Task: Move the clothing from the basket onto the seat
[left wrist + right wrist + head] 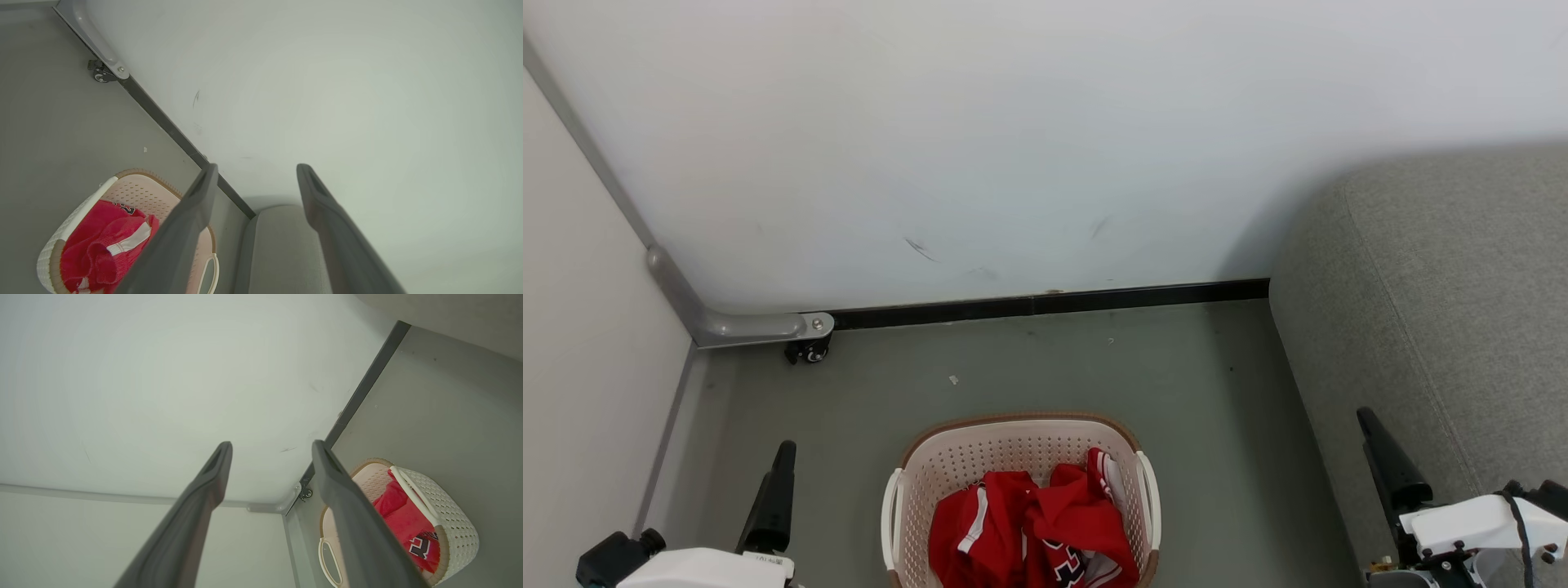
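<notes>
Down on the floor (1225,425), centre-front, laundry basket (1013,445) holds the red jerseys (1029,523), bunched up. Grey sofa (1437,310) sits to robot's right. L claw (257,167) & R claw (272,444) both spread wide, empty, flanking basket. Step: pre-reach, nothing grasped yet. Nxt prob. needs one claw down into basket, pinching a fold w/o snagging rim.

Soft, even light fills all views; the smooth pale white wall (1013,122) is evenly lit. The big grey woven-fabric sofa (1445,286) casts a blurred shadow on that wall above its rounded edge. The head view is sharp; both wrist views dim slightly towards their corners.
</notes>
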`<state>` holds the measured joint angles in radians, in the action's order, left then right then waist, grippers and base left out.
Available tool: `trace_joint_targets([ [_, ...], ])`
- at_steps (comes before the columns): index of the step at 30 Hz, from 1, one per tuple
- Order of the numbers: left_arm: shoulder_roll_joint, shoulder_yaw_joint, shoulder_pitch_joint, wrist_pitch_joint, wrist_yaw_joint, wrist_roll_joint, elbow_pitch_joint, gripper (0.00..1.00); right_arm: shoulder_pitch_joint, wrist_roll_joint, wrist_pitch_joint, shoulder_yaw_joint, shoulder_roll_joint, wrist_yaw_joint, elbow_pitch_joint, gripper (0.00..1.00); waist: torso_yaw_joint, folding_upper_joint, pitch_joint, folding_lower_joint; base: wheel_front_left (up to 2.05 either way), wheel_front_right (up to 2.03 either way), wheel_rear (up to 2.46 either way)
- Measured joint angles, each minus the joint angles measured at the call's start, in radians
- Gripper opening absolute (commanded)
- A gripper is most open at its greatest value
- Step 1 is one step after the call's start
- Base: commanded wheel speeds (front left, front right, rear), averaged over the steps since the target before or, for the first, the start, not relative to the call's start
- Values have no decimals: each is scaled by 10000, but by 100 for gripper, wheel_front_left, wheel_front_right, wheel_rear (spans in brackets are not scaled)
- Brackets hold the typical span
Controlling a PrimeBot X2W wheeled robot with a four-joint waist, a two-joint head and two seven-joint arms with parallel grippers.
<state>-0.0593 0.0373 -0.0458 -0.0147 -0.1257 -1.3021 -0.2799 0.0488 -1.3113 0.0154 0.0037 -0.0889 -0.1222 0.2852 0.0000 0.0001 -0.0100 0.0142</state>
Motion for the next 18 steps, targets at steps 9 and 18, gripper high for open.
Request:
trace_joint_targets([
  [9,21,36,-146,-313,0,1185,232,100,205,1260,274,188,-163,-2,-155,100,-12,0,22,31,0,0,0],
  [18,44,128,-151,-552,0,2357,401,100,222,2652,487,384,-291,-2,-219,100,-15,0,40,17,0,0,0],
])
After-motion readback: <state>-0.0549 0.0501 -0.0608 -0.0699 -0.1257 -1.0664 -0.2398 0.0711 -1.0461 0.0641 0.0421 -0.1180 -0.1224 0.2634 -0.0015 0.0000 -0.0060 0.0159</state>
